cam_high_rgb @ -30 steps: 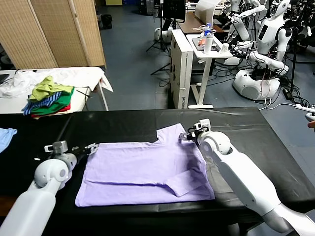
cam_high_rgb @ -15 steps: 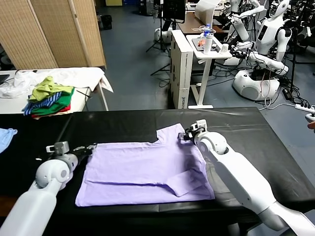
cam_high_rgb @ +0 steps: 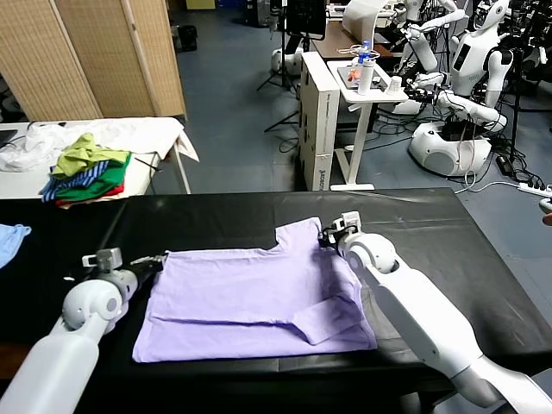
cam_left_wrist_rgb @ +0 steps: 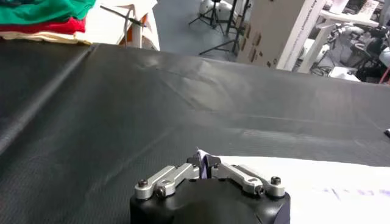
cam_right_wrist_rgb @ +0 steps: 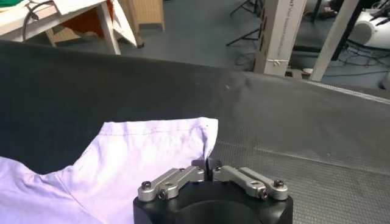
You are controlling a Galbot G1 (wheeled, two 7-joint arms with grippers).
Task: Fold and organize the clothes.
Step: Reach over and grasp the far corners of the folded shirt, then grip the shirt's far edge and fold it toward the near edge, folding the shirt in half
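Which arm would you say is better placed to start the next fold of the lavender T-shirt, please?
Neither alone, probably: both are placed. The left end effector is shut on the T-shirt's far left corner, and the right end effector is shut on its far right sleeve edge, suggesting a two-armed fold.

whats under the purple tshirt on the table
The lavender T-shirt lies flat on the black table. Only black surface shows around its edges; whatever lies beneath the cloth is covered.
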